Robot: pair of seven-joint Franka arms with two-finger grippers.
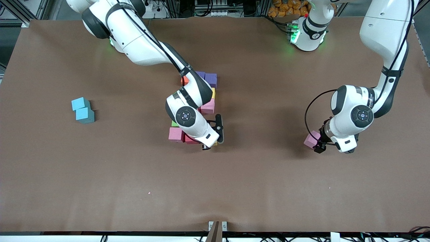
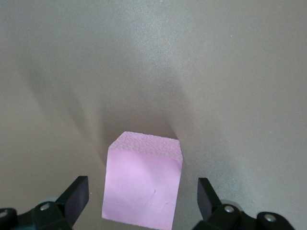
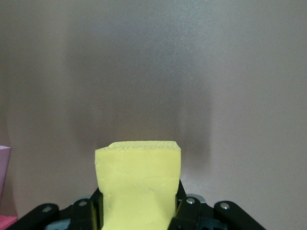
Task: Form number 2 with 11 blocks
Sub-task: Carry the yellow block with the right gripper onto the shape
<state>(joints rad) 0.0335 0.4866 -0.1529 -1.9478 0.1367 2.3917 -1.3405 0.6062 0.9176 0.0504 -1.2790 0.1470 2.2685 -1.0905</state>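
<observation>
Building: your number 2 sits mid-desk, mostly hidden under the right arm, long axis running 12 to 6.
Right gripper: clamped on a yellow block at the digit's 6 o'clock end.
Left gripper: fingers wide, straddling a pink block, nothing grabbed.
Left to do: looks like those two.

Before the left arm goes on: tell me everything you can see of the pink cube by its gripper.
The pink cube is a small matte foam block, pale pink, with a finely pitted top face and smooth sides. It sits flat and upright on the brown table, alone, toward the left arm's end, well apart from the cluster of blocks. The left gripper is open, with the cube between its fingers; neither finger touches it.
</observation>
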